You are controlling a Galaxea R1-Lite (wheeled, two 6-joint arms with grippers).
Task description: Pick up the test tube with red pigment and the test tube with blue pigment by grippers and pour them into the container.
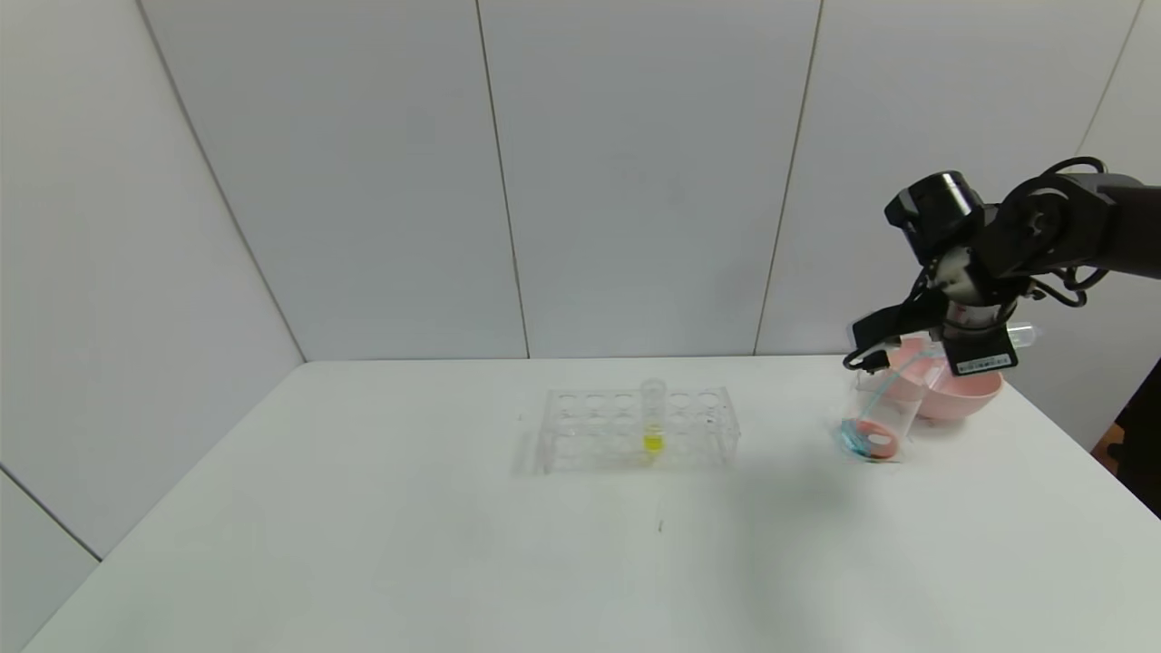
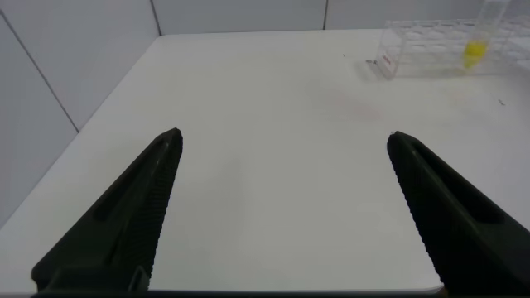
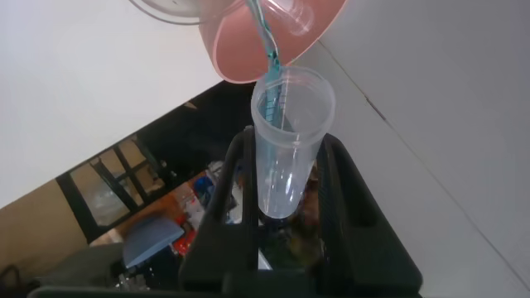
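This looks like a small laboratory test cell. A plain white tabletop [image 1: 363,544] stands in a corner of pale grey wall panels [image 1: 635,181]. On it is a clear tube rack [image 1: 635,428] with many holes, holding one tube with yellow pigment [image 1: 653,426]. Near the right edge stand a clear glass beaker [image 1: 878,419] and a pink bowl [image 1: 963,392].
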